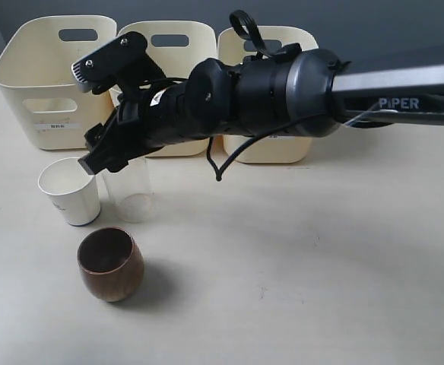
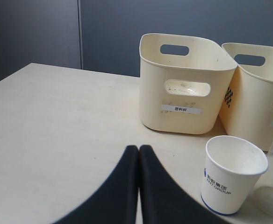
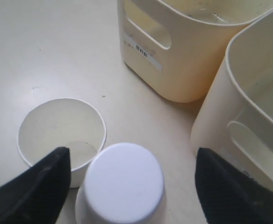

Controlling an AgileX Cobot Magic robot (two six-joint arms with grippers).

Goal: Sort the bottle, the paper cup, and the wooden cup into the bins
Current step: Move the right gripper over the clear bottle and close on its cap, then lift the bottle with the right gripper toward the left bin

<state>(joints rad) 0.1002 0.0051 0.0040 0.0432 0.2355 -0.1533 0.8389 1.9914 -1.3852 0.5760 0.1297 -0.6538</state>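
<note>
Three bins (image 1: pixel 55 84) stand at the table's (image 1: pixel 321 266) twelve o'clock. Right hand (image 3: pixel 127 182) is spread wide astride the bottle (image 3: pixel 122 186), not yet gripping. Risk: its finger (image 3: pixel 33 186) clips the paper cup (image 3: pixel 61 135) just beside, toppling it. Wooden cup (image 1: pixel 110 264) sits at seven o'clock. Left hand (image 2: pixel 139 154) is clenched, empty.

- The right arm (image 1: pixel 283 91) is glossy black with a grey metal collar and silver tube marked "PIPER".
- A black cable (image 1: pixel 233 148) loops under it.
- The gripper fingers (image 3: pixel 31 191) are matte black.

"PIPER" on the right arm (image 1: pixel 404 95); "GROUP" on the paper cup (image 2: pixel 230 179).
</note>
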